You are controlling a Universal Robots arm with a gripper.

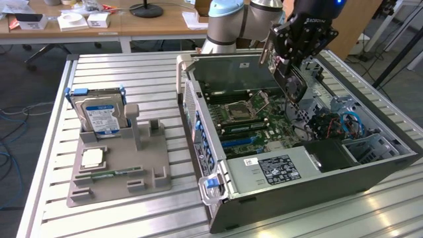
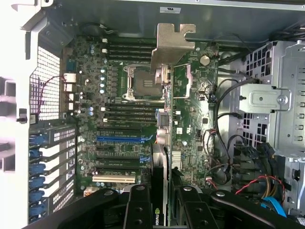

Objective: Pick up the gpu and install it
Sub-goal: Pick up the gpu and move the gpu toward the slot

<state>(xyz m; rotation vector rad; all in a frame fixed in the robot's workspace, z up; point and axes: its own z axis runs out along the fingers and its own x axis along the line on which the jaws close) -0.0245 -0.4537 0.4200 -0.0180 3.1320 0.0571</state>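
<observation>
Dark, thin and rectangular, the gpu hangs on edge from the black robot gripper, whose fingers are clamped on its two flat faces. It sits above the green motherboard inside the open grey metal computer case. From the wrist it shows edge-on, with its long axis running from the fingers out to its pale tan metal bracket. Bare expansion slots lie alongside. Tangled cables crowd the exterior view's right.
</observation>
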